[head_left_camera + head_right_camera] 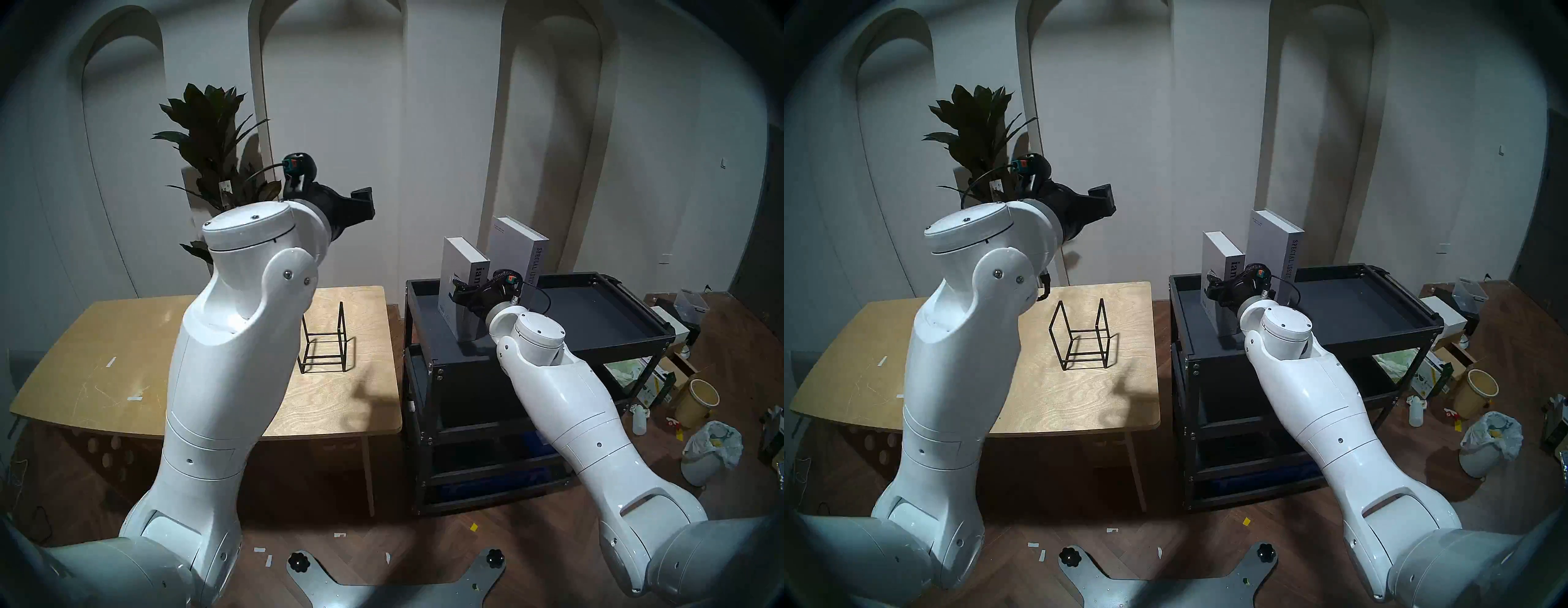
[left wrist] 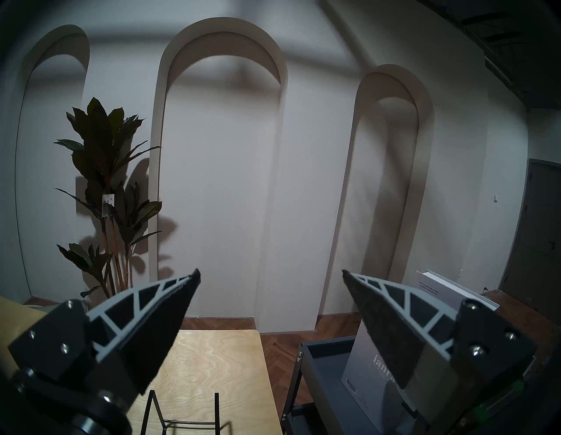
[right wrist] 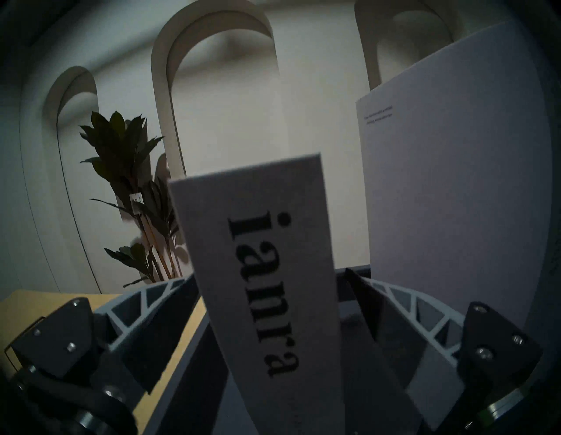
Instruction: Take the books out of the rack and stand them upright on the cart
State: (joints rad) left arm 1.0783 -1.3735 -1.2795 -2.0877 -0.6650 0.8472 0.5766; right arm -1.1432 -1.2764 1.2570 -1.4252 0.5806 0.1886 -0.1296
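Note:
Two light-grey books stand upright on the black cart's top shelf [image 1: 594, 314]. The shorter "ianra" book [image 1: 456, 271] is in front; the taller "SPECIAL ISSUE" book [image 1: 515, 246] is behind and to its right. My right gripper [image 1: 456, 295] straddles the ianra book around the middle of its spine. In the right wrist view [image 3: 270, 272] its jaws are spread wide, with a small gap at the right finger [image 3: 379, 303]. The black wire rack [image 1: 324, 339] stands empty on the wooden table. My left gripper [image 1: 368, 204] is open and empty, raised high above the table.
The light wooden table [image 1: 127, 361] is left of the cart. A potted plant [image 1: 208, 140] stands behind it by the wall. Bins, a bag and boxes [image 1: 704, 441] litter the floor right of the cart. The cart has lower shelves [image 1: 488, 450].

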